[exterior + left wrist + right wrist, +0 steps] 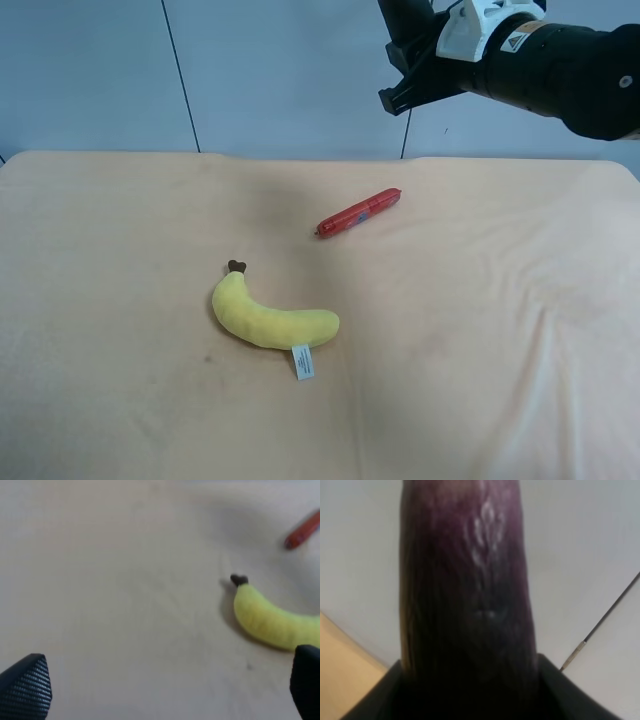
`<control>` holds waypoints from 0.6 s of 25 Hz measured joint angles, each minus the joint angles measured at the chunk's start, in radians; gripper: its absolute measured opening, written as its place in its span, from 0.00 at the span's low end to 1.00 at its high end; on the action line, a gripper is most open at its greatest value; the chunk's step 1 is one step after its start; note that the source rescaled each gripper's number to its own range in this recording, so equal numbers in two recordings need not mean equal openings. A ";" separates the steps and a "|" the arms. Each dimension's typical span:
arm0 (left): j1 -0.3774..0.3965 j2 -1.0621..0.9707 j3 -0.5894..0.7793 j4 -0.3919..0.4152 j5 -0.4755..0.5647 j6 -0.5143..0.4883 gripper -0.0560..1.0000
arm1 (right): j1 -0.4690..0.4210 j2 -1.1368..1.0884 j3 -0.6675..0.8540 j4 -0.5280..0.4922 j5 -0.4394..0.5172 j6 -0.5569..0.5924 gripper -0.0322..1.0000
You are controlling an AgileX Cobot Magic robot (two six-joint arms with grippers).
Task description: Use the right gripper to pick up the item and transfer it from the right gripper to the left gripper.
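In the right wrist view a dark purple, glossy, eggplant-like item (470, 580) fills the frame. My right gripper (470, 692) is shut on it, the black jaws pressing on both sides of its lower part, with the pale wall behind. In the exterior high view the arm at the view's right is raised at the top, its gripper (400, 95) above the table's far edge; the purple item shows there only in part. My left gripper (167, 680) is open and empty above the table, away from the plush banana (270, 622).
A yellow plush banana (268, 320) with a white tag lies mid-table. A red sausage (358, 212) lies behind it, also in the left wrist view (302, 530). A peach cloth (120, 300) covers the table. A pale wall with dark seams stands behind.
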 joint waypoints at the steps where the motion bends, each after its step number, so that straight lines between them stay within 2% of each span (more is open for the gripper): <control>1: 0.000 0.030 -0.005 -0.006 -0.024 0.005 1.00 | 0.000 0.000 0.000 0.000 0.000 0.000 0.04; 9: 0.000 0.308 -0.006 -0.099 -0.173 0.068 1.00 | 0.000 0.000 0.000 0.000 0.000 0.000 0.04; 15: 0.000 0.437 -0.006 -0.183 -0.273 0.093 1.00 | 0.000 0.000 0.000 0.000 0.000 0.000 0.04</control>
